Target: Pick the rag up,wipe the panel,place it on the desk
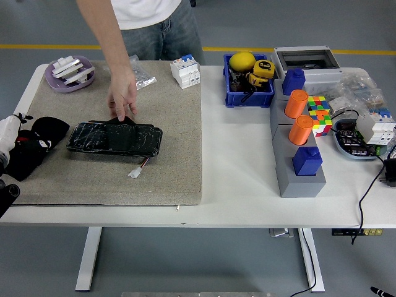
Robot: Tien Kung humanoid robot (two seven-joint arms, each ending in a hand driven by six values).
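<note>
At the near left edge of the white surface [235, 179], a dark part of the left arm [6, 197] is seen at the picture's border, with a white piece just above it; the left robot hand is spread, with its dark fingertips showing beside the rag. Of the right arm, only a fingertip is in view, at the bottom right corner. Just beyond the left arm part, the black rag [34, 147] is seen bunched on the left edge of the grey mat [173, 154], with a small red patch showing in its folds. The rag is judged to be soft, light and limp, so it would sag and trail once lifted; a hold across the raised middle of the bunch would probably gather the most cloth. Just beside the rag, to its right, the glossy black panel [114, 138] lies flat on the mat, with a small white connector [133, 173] on short wires at its near edge. The panel's shiny face is likely slippery and may slide under a wiping stroke. At its far edge, a person's hand [122, 96] is lowered with the fingertips touching or nearly touching the panel. Further back, a purple bowl [70, 73], a clear bag [143, 79] and a white breaker [185, 71] are set on the mat.
</note>
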